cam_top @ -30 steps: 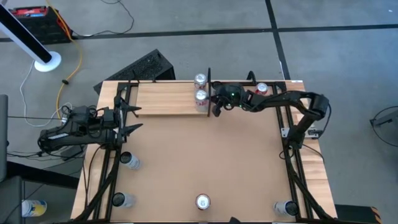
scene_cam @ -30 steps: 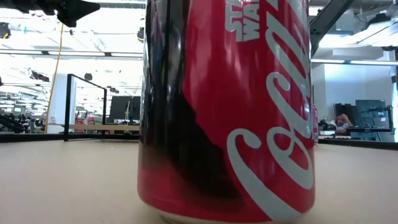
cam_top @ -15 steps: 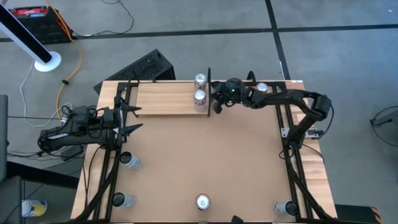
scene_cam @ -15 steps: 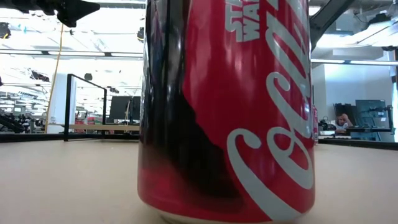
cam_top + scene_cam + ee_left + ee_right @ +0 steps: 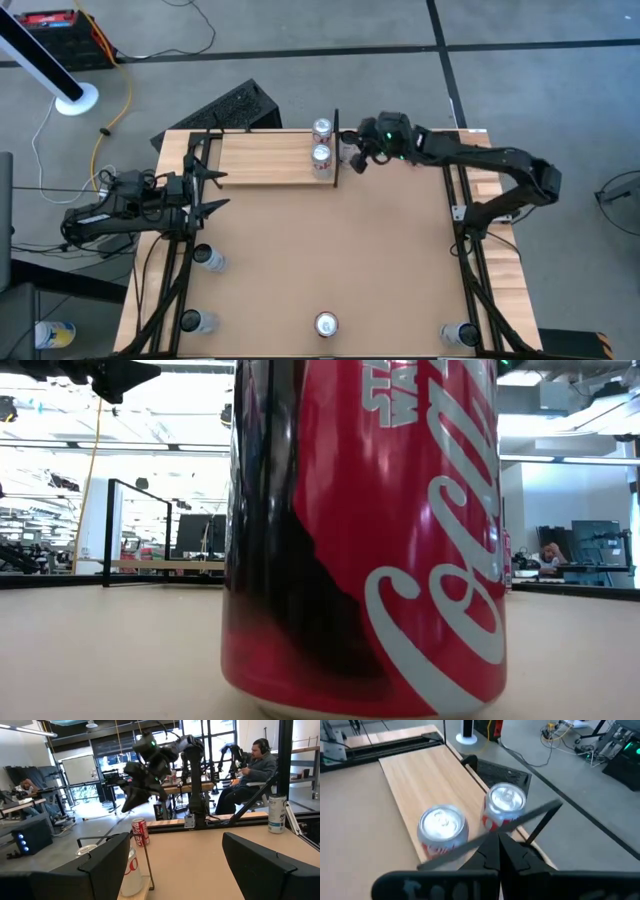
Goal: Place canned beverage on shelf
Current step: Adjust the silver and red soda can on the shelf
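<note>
The pale wood shelf (image 5: 262,158) lies at the table's far edge, with a thin black upright end piece (image 5: 336,146) at its right end. Two cans (image 5: 322,154) (image 5: 322,128) stand upright on the shelf beside that end piece; the right wrist view shows them from above (image 5: 441,826) (image 5: 505,801). My right gripper (image 5: 354,160) hangs shut in the air just right of the end piece, above can height, holding nothing. My left gripper (image 5: 214,190) waits open at the table's left edge.
A red can (image 5: 365,530) stands at the near edge, right in front of the low camera. More cans stand at the near left (image 5: 210,258) (image 5: 195,320) and near right (image 5: 460,333). Another red can (image 5: 140,831) stands beyond the end piece. Black rails run along both table sides.
My right gripper has risen from beside the shelf's end piece, drawing a little toward the far right and staying shut. The two cans on the shelf have kept their places.
</note>
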`<state>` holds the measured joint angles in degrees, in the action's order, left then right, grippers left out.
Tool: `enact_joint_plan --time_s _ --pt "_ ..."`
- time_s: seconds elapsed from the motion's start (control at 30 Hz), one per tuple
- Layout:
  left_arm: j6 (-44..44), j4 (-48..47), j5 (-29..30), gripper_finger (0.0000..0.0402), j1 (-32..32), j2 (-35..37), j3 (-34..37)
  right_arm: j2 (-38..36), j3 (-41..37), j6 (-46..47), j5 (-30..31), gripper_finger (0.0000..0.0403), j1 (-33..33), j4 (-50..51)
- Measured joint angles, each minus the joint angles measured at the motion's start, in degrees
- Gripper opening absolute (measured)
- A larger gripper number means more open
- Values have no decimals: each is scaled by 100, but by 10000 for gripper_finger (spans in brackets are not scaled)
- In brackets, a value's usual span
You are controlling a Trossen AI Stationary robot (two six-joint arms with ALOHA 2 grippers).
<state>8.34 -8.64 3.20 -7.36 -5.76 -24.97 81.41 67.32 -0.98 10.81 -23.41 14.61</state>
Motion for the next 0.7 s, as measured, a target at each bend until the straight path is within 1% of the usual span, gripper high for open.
enact_joint_plan --time_s 0.13,0.3,0.43,0.57,0.7 --pt "0 2 2 304 -1 0 0 845 1321 -286 -9 14 -27 909" --pt "0 2 6 304 -1 0 -1 2126 3249 -404 -39 14 -224 2309" --pt "0 -1 7 304 -2 0 0 3013 4440 -402 -37 14 -434 3220" --pt "-2 -2 7 304 -2 0 -1 3588 5111 -399 -88 15 -603 3679" --pt "-4 -6 9 304 0 0 0 3882 5277 -402 -200 17 -646 3771"
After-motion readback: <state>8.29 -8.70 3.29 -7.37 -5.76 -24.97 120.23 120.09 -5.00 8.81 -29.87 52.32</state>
